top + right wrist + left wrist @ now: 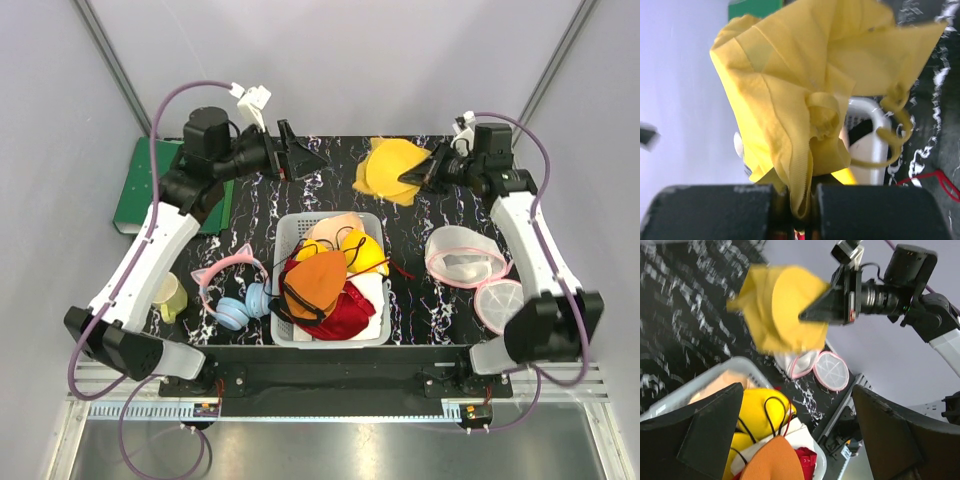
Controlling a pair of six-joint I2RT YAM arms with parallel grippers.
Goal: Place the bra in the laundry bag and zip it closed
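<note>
The bra (805, 90), plain yellow with soft padded fabric and a ribbed band, hangs crumpled above the far edge of the worktop (250, 215), right of centre. The right gripper (408, 176) is clenched on a fold of it, the cloth pinched between the 2 black fingers; a thin yellow strap loops loose below.

The left gripper (303, 155) hovers near the middle of the far edge, its 2 wedge-shaped fingers spread wide and holding nothing.

The laundry bag (462, 255), a round pouch of white semi-sheer mesh with a pink zipper rim, lies unzipped near the right edge, its flat round flap lying toward the near right corner.

A pale slatted plastic basket (285, 235) sits at the near middle, heaped with an orange bra (315, 282), a yellow bra with black straps (365, 250) and red cloth (350, 312). The worktop is black with white marble veining.
</note>
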